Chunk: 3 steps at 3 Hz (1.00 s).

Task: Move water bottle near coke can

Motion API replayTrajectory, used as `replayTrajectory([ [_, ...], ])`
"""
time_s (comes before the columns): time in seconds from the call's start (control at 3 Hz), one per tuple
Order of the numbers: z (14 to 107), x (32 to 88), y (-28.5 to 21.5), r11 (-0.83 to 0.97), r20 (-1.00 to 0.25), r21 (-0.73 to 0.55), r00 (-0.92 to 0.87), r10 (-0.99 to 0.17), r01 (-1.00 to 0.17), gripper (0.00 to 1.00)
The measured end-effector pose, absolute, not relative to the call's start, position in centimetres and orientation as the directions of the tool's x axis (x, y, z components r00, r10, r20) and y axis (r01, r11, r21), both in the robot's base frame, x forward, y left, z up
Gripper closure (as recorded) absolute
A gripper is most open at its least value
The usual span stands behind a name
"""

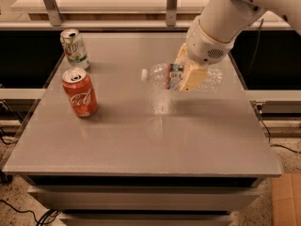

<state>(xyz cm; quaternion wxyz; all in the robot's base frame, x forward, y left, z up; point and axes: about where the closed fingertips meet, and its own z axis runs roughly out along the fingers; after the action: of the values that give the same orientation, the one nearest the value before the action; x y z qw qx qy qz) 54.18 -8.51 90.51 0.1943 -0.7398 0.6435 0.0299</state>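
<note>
- Clear ribbed plastic with a white cap: water bottle (pixel 162 76), lying sideways, seemingly held just above the table (pixel 150 145), right of centre and toward the far edge, cap pointing left.
- Clamped across the label band by the tool (pixel 188 77), closed on the middle of the body from above.
- Probably light and near empty, judging by the see-through walls. Thin-skinned, so likely to dent under a hard squeeze, and slick enough to twist in the grip.
- Best held at the ribbed middle near the balance point, as now, not at the narrow neck.
- Upright near the left edge, well apart from the bottle: coke can (pixel 80 93), red with a silver top, easy to topple if bumped.
- Further back, by the far left corner: white-and-green can (pixel 74 48), not the target.
</note>
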Motion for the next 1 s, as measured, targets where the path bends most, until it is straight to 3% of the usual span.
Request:
replayTrajectory([
  [1.0, 90.1, 53.5, -2.5, -0.262, -0.246, -0.257, 0.326, -0.913, -0.930, 1.00],
])
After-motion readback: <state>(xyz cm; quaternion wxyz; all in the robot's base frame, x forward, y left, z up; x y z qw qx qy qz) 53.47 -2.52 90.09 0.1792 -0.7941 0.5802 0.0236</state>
